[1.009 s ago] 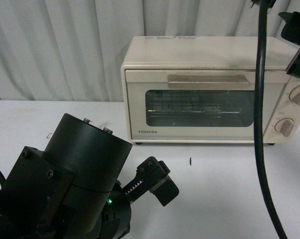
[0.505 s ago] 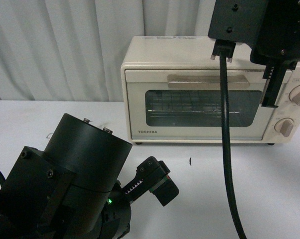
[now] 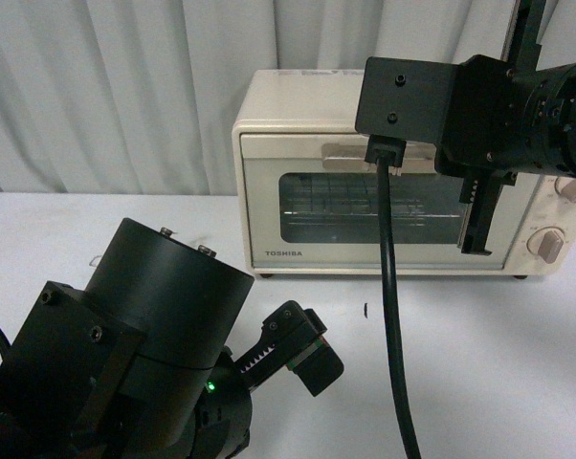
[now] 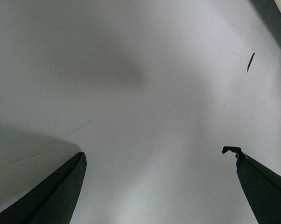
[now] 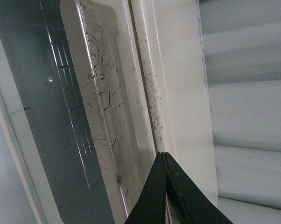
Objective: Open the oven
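Because my right claw [image 5: 164, 157], pinched narrow, faces the toaster oven [image 3: 288, 105], I note its bar handle [image 5: 101, 93] directly ahead, lengthwise along the far table [image 3: 518, 363] edge.

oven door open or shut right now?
Shut. The door stands upright, flush in the oven front, handle at top; no gap shows.

The cream-white oven [image 3: 298, 115] is being shown upright on the table [image 3: 479, 335], door shut, its scuffed handle [image 5: 103, 93] just ahead of the right pincer [image 5: 162, 156].
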